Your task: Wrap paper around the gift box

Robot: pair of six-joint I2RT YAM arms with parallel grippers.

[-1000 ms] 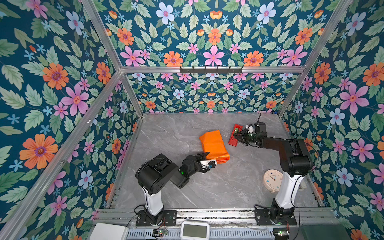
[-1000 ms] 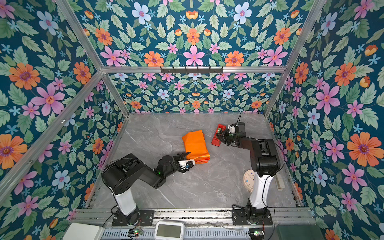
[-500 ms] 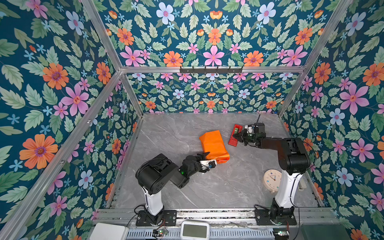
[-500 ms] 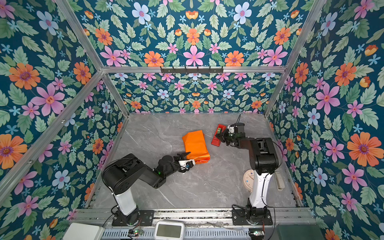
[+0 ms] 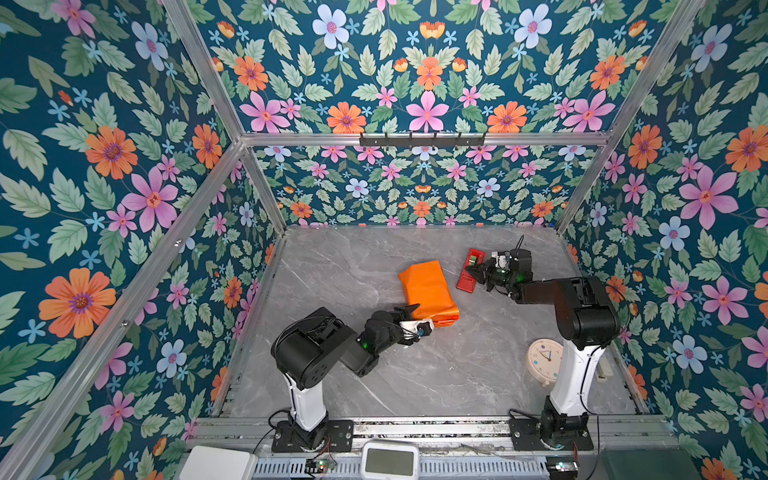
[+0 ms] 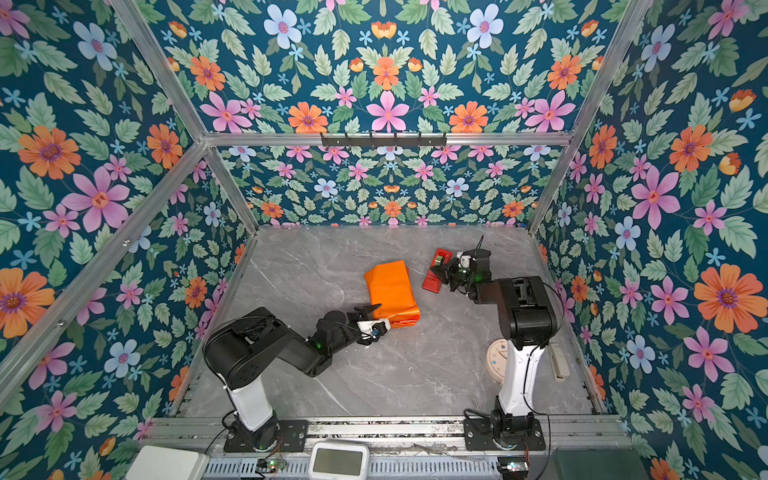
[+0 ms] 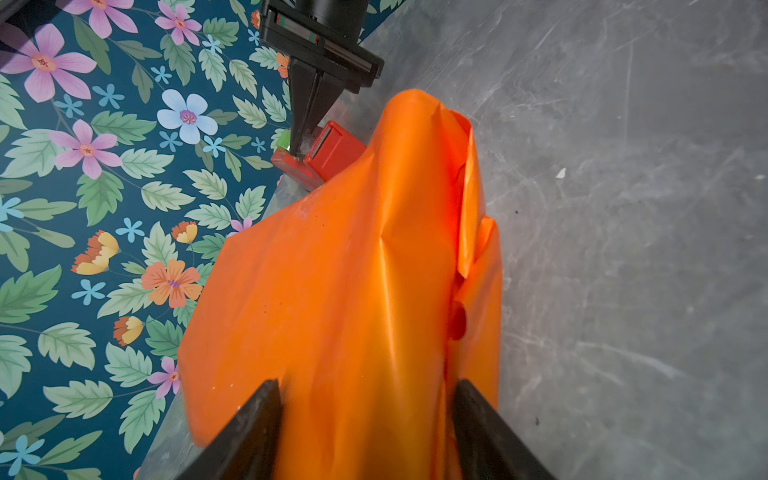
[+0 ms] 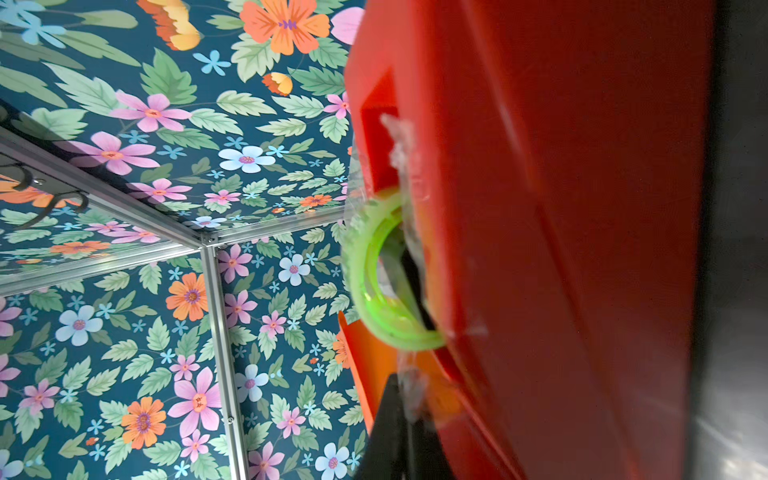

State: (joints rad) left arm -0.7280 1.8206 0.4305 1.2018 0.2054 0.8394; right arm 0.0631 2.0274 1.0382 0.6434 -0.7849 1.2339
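The paper [image 5: 428, 286] [image 6: 390, 289], glossy orange side out, is folded into a creased parcel in the middle of the grey floor. The gift box is hidden inside it. My left gripper [image 5: 415, 318] [image 6: 376, 316] holds the parcel's near end. In the left wrist view the left gripper [image 7: 368, 386] has a finger on each face of the paper [image 7: 353, 270]. My right gripper [image 5: 471, 272] [image 6: 436, 270] is at a red tape dispenser [image 5: 465, 284] [image 8: 561, 249] just right of the parcel. The right gripper [image 8: 399, 382] is shut on a strand of clear tape below the green roll [image 8: 374, 291].
A round beige clock [image 5: 544, 359] lies by the right arm's base, with a small white object [image 6: 557, 361] at the right wall. Floral walls close in the floor on three sides. A black hook rail [image 5: 422, 139] hangs on the back wall.
The right gripper's jaws have closed at the tape dispenser. The left gripper and the orange parcel have not moved.
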